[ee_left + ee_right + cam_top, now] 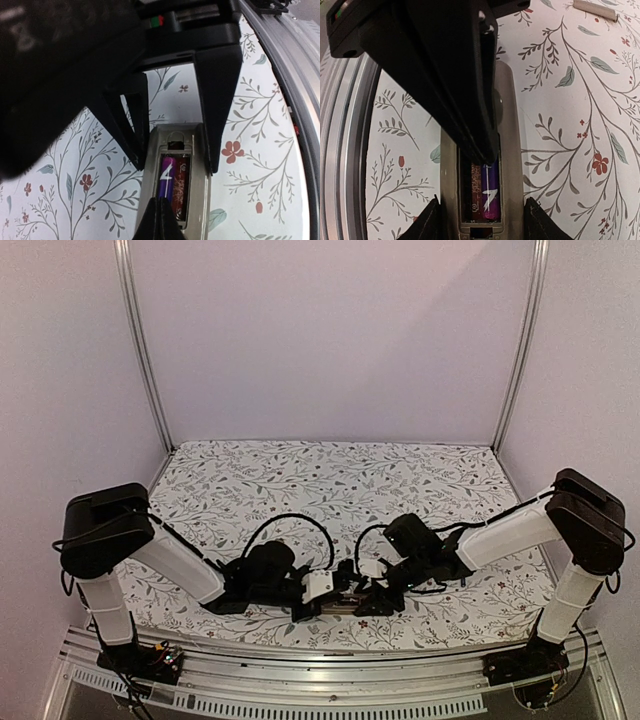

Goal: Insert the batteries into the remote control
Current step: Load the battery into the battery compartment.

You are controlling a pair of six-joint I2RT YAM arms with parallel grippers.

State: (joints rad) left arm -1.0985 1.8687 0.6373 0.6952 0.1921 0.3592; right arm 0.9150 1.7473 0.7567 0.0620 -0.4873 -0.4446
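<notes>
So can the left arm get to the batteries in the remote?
Probably yes. The left tool, shut, sits right at the batteries, which lie uncovered in the remote. The right tool grips only the remote's sides, so nothing blocks the top.

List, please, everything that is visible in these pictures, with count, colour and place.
remote: 1, tan back up and open, on the cloth, front middle
batteries: 2, purple and dark red, side by side inside the remote
cover: 1, tan, on the cloth, apart from the remote
cloth: 1, white with leaf print, under everything
posts: 2, silver, back corners
rail: 1, silver, near edge
arms: 2, white and black, left and right
left gripper: 1, black, shut, tips at the batteries
right gripper: 1, black, gripping the remote's sides
</notes>
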